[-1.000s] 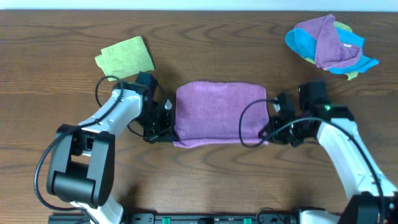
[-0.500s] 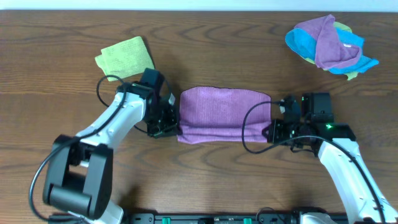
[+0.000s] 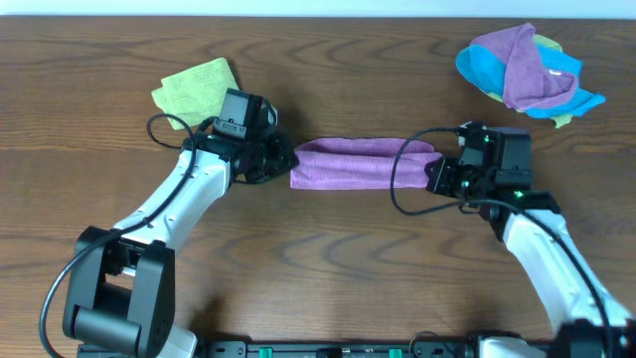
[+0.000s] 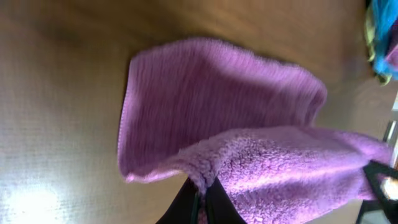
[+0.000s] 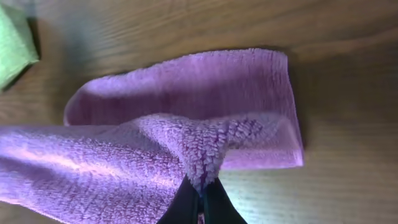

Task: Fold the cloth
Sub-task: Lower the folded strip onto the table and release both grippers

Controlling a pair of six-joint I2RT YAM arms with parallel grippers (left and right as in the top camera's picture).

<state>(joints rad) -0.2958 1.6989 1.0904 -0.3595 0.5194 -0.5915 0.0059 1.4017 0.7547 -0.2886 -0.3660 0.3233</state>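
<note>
Your left gripper [image 3: 282, 161] and right gripper [image 3: 434, 170] each pinch one end of the purple cloth [image 3: 350, 164], which is stretched between them.

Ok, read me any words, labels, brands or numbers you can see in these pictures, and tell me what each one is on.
No readable text in any view.
The purple cloth, green cloth and pile of cloths: plain, with no print or tag showing.
The left arm and right arm: any marking is too small to read.
</note>
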